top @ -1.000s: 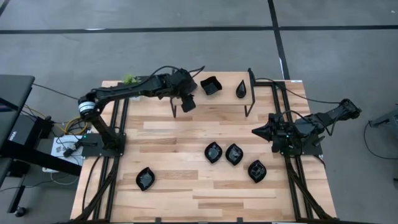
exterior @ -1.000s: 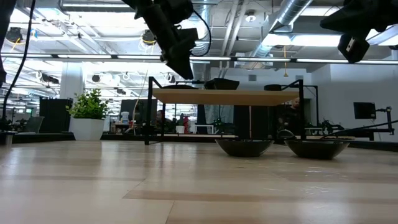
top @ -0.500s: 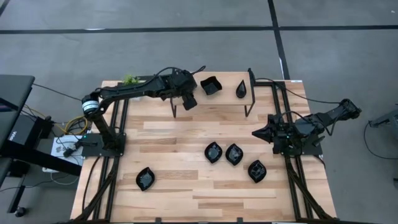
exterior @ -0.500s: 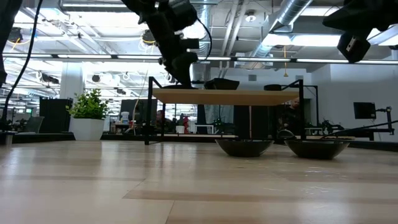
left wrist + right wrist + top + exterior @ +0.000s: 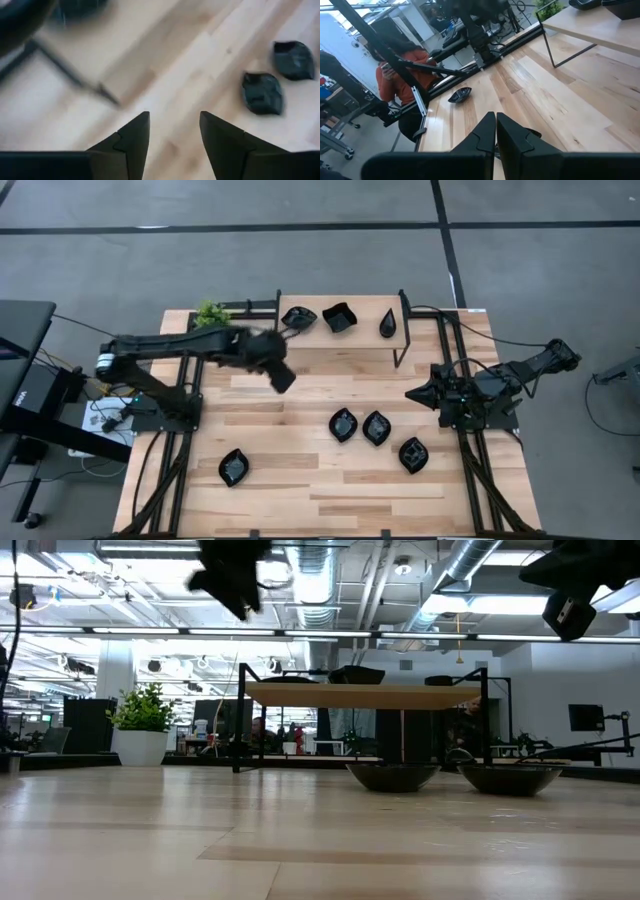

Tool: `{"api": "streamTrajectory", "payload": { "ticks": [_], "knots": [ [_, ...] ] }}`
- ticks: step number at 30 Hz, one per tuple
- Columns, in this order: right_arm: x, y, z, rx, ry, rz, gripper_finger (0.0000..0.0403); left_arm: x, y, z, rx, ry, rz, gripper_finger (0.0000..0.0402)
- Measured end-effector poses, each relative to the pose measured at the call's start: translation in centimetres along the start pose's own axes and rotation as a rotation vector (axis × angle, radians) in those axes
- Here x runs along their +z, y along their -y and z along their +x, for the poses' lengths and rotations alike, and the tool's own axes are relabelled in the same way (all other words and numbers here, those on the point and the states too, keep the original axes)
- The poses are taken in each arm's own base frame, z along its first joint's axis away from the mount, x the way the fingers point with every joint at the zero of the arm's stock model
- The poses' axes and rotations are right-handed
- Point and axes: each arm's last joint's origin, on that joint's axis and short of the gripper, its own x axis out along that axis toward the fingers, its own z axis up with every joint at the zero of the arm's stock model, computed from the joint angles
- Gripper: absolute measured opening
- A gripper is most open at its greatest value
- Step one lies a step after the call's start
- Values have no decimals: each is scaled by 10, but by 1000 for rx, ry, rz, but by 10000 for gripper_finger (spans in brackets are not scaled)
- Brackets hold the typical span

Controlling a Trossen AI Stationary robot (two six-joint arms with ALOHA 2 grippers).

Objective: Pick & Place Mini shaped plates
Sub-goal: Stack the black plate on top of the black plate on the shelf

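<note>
Several glossy black mini plates show. Three sit on the small raised shelf [image 5: 340, 335] at the table's far side: [image 5: 298, 317], [image 5: 340, 317], [image 5: 388, 323]. Others rest flat on the table: [image 5: 343, 424], [image 5: 376, 427], [image 5: 413, 454], and one near the left front [image 5: 233, 467]. My left gripper [image 5: 283, 377] [image 5: 172, 117] hangs open and empty over bare wood, just near of the shelf's left end. My right gripper [image 5: 412, 393] [image 5: 496, 116] waits shut at the table's right side.
A small green potted plant [image 5: 209, 311] stands at the far left corner, beside the shelf's black legs [image 5: 240, 720]. Black rails run along both table sides. A person in an orange sleeve [image 5: 395, 75] sits beyond the table's left side.
My left gripper has come away from the shelf's left end, swinging toward the near and left side of the table and rising. A plate now lies on the shelf where the gripper stood before. The right arm has kept still.
</note>
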Motion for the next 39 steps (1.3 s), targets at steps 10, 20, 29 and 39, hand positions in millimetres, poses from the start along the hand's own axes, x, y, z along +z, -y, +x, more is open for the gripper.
{"api": "streamTrajectory", "payload": {
  "ticks": [10, 20, 29, 39],
  "knots": [
    [0, 0, 0, 0, 0, 0, 10, -90, 28, -7, -42, -433, -511, 175],
    [-1, -1, 0, 27, -19, 1, 10, -198, 35, -1, 91, -671, -803, 170],
    [-1, -1, 0, 27, -19, 1, 10, -247, 37, 12, 138, -673, -871, 155],
    [0, -1, 0, 28, -18, 4, 10, -266, 27, 39, 181, -654, -859, 153]
  ]
}}
